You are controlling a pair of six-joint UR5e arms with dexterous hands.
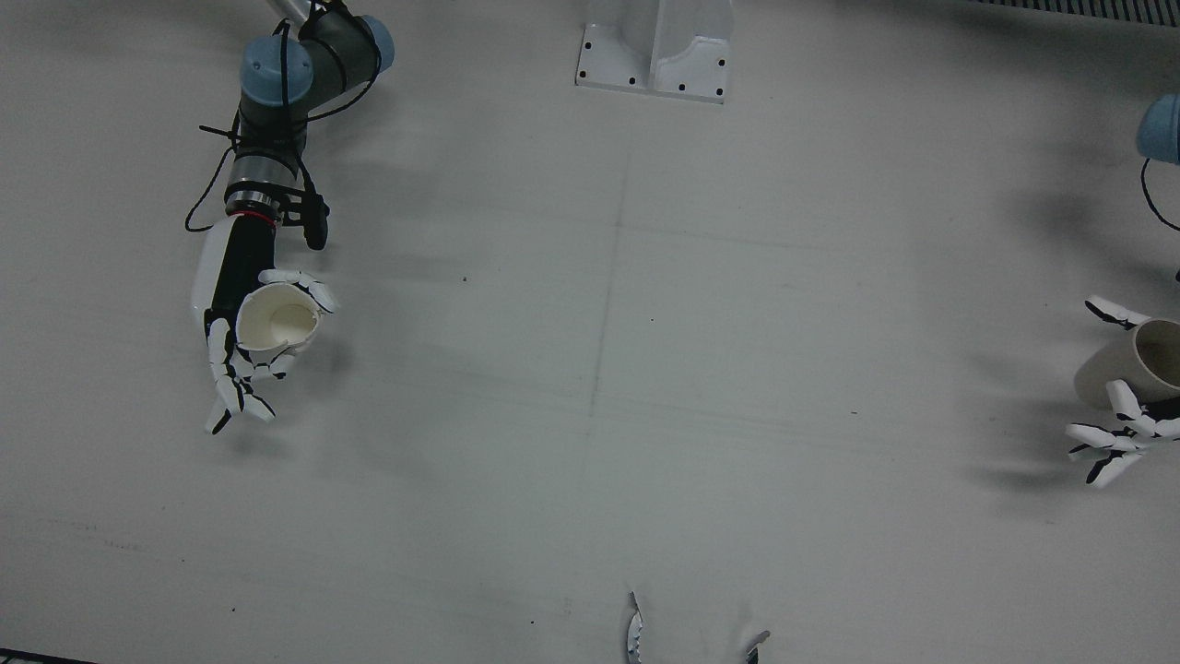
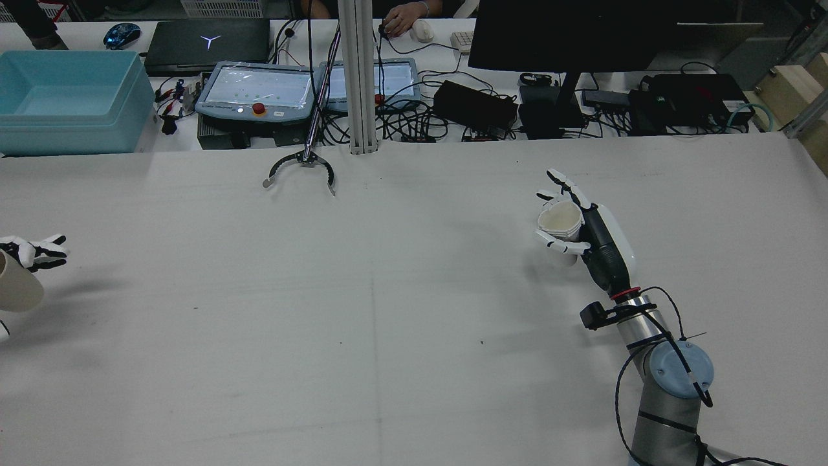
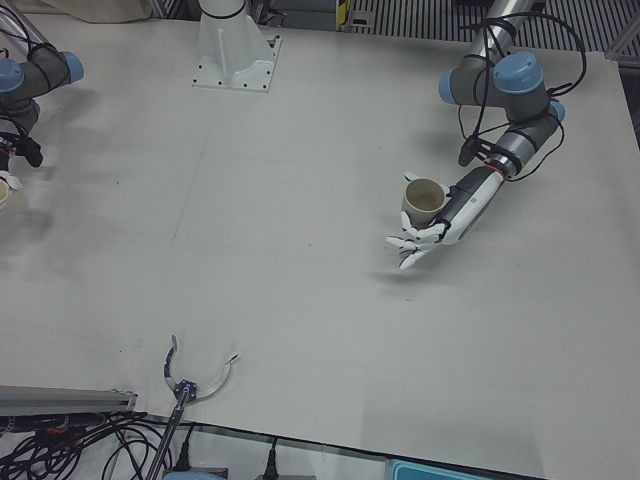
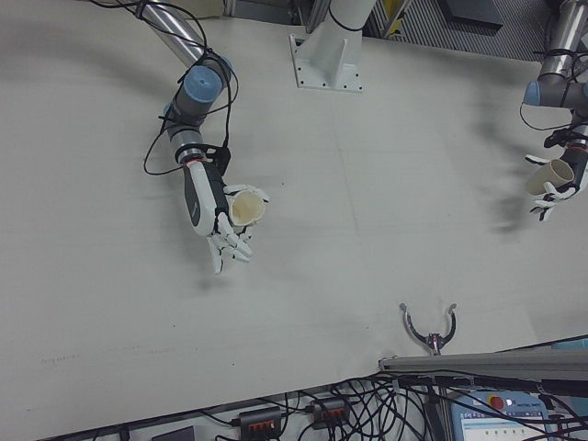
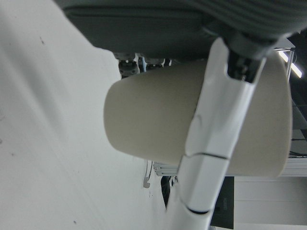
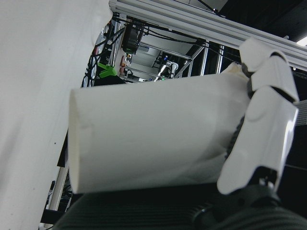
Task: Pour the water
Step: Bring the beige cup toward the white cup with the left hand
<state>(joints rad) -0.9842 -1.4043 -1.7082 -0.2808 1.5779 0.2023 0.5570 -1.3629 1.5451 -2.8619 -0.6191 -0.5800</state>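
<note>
Front view: the two cups are well apart, at opposite sides of the tabletop. The right hand holds the white cup, mouth up and roughly upright, its fingers wrapped round the wall. The left hand holds the beige cup, half cut off by the frame, fingers curled on it. Any pour depends on closing this wide gap; the right hand looks nearer the middle.

Rear view: white cup in the right hand sits toward the right part of the tabletop. Beige cup at the left side edge, barely showing.

Left-front view: beige cup tilted slightly, mouth open toward the camera, long axis near vertical; some fingers splay below it.

Right-front view: white cup gripped from the side, lower fingers spread loose beneath.

Left hand view: beige cup's wall is plain, smooth, tapered; a finger lies across it.

Right hand view: white cup's wall slightly dented where held, probably thin paper.

Water not visible in either.
</note>
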